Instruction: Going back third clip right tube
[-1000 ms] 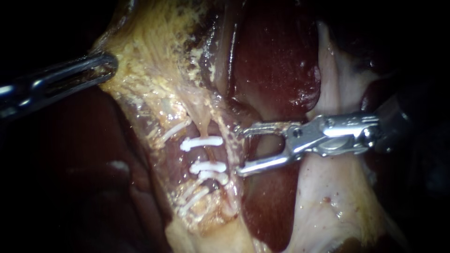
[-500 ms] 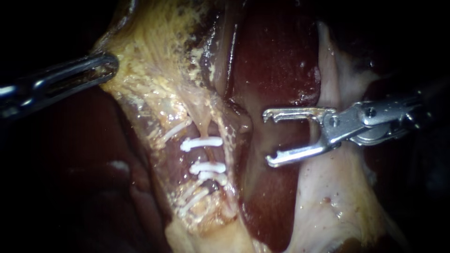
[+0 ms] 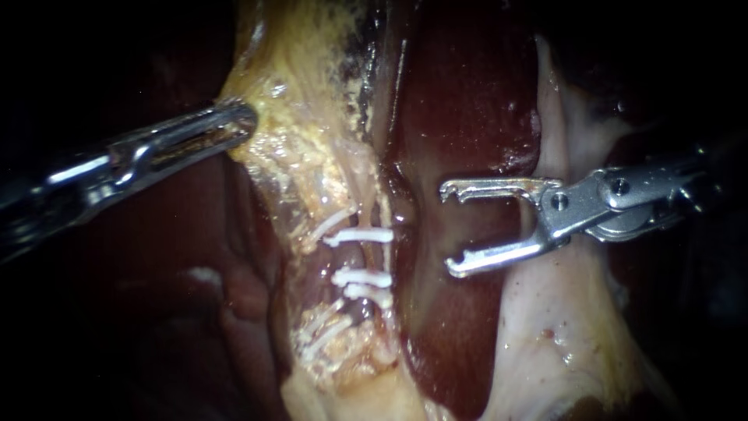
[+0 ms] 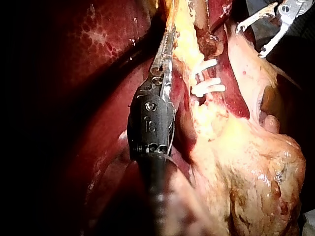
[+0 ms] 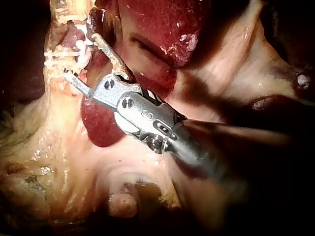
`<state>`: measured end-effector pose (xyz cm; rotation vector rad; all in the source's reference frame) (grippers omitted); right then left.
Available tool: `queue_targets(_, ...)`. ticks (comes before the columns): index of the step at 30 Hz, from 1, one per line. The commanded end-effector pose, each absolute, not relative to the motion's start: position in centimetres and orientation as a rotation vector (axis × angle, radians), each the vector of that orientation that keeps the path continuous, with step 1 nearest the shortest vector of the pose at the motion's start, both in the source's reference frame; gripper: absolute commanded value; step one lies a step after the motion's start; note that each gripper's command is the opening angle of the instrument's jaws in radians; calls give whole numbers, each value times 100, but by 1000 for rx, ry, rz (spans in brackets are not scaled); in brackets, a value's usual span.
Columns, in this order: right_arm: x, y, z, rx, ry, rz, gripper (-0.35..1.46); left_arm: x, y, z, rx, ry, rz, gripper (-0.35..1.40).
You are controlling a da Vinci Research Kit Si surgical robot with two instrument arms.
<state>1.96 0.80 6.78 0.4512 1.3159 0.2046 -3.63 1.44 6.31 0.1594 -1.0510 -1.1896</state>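
Several white clips cross a thin pale tube in the strip of yellowish tissue. My right instrument stands to the right of the clips over dark liver, its jaws wide open and empty. My left instrument comes in from the left with its jaws shut on the edge of the yellowish tissue. In the left wrist view the left instrument's jaws lie along that tissue, beside the clips. In the right wrist view the open jaws sit just short of the clips.
Pale glistening tissue lies under and below the right instrument's shaft. Dark liver fills the lower left. More yellow fatty tissue bulges beside the left instrument's shaft in the left wrist view.
My right instrument drew back to the right, away from the clipped tube, its jaws still open. My left instrument then shifted right, carrying the yellowish tissue and clips with it.
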Motion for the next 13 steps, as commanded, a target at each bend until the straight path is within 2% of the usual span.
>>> queue_targets(1, 196, 80, 678, 451, 1316, 205, 60, -368, 145, 634, 164, -1046, -1189, -35)
queue_targets(13, 196, 80, 678, 451, 1316, 205, 60, -375, 142, 639, 172, -1041, -1182, -35)
